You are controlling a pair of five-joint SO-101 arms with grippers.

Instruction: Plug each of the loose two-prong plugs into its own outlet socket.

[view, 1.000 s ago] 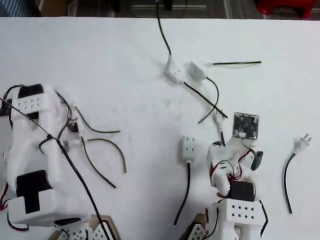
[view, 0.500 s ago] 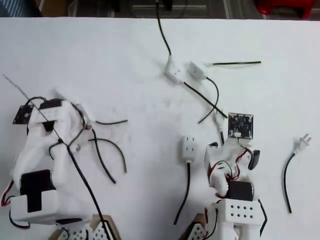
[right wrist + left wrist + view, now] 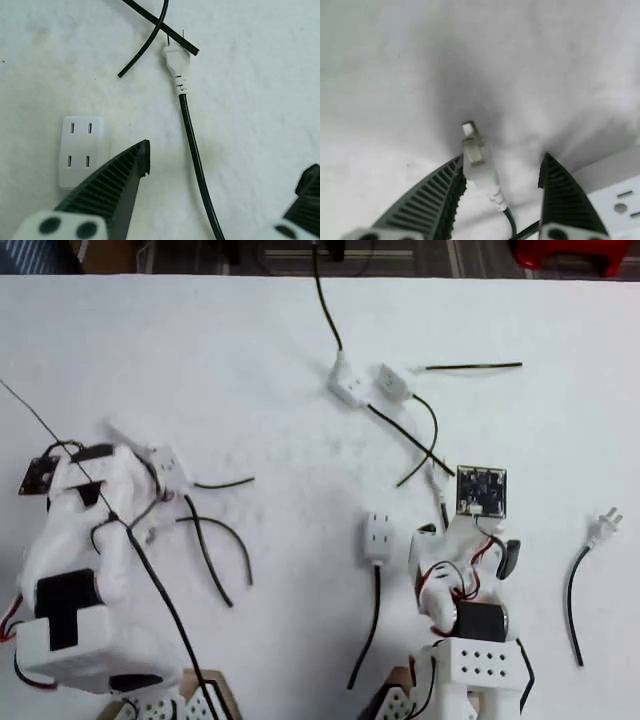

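My left gripper [image 3: 503, 159] is open, with a white two-prong plug [image 3: 472, 149] between its ribbed fingers. The plug leans on one finger and stands clear of the other, prongs pointing away. A white socket block [image 3: 620, 196] lies just beside it, and also shows by the left arm [image 3: 168, 468]. My right gripper [image 3: 227, 160] is open wide over a second plug [image 3: 176, 60] and its black cord [image 3: 196, 155]. Another socket block [image 3: 82, 150] lies to one side of it [image 3: 377, 536]. A third plug [image 3: 605, 526] rests far right.
Two more white blocks [image 3: 350, 388] [image 3: 392, 382] sit at the back centre, one on a cord running off the far edge. Loose black cords [image 3: 210, 555] curl right of the left arm. Short cords cross near the second plug [image 3: 420, 445].
The left arm has swung toward the near edge and turned, uncovering the socket block beside it; the cord end near it shifted farther back. The right arm barely moved.
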